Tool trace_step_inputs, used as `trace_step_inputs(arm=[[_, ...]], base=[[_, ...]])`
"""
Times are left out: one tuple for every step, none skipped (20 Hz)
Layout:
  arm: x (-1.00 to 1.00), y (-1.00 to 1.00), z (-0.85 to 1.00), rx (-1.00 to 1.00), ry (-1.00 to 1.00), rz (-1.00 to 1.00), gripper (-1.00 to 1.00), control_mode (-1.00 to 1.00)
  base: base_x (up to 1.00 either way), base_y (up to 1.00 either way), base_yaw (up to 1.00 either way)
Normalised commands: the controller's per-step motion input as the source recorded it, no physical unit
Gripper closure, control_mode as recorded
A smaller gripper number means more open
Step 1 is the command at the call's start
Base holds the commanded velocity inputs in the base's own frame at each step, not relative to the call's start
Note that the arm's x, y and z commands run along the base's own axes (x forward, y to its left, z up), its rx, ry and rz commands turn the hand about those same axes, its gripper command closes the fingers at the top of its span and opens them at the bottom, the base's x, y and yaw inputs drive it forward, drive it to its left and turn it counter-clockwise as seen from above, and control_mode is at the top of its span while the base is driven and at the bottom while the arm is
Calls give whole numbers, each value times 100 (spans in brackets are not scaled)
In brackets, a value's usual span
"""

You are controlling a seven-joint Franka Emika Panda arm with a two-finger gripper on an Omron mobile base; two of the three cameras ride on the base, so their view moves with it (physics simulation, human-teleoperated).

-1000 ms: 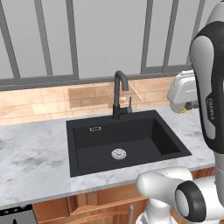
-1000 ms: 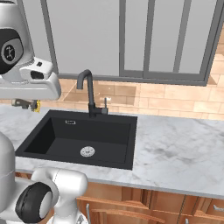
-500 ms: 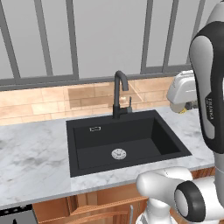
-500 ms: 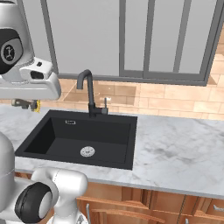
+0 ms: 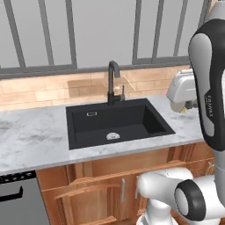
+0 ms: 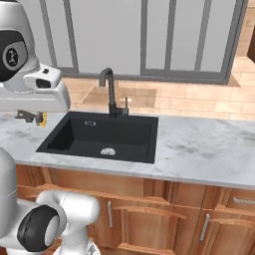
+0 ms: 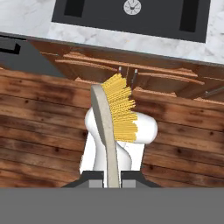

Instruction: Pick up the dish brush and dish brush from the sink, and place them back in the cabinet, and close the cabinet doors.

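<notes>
My gripper is shut on a dish brush, which has a tan handle and yellow bristles and points away from the hand. The hand hangs high over the floor in front of the counter, looking down. In the left base view the gripper is right of the sink, with a bit of the brush showing. In the right base view the gripper is left of the sink. The black basin shows its round drain. The cabinet and its doors are in view.
A tall black faucet stands behind the basin. Grey marble counter runs on both sides. Low wooden cupboards sit under it, and a dark appliance front is at the far left. A large window fills the back wall.
</notes>
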Motion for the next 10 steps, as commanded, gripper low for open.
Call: trace_step_inputs(arm=[[0,0,0,0,0,0,100,100],[0,0,0,0,0,0,100,100],[0,0,0,0,0,0,100,100],[0,0,0,0,0,0,100,100],[0,0,0,0,0,0,100,100],[0,0,0,0,0,0,100,100],[0,0,0,0,0,0,100,100],[0,0,0,0,0,0,100,100],[0,0,0,0,0,0,100,100],[0,0,0,0,0,0,100,100]], base=[[-83,17,0],[-77,19,0],[-72,23,0],[-71,25,0],[-70,29,0],[-71,31,0],[-71,34,0],[-69,54,0],[-64,59,0],[-64,57,0]])
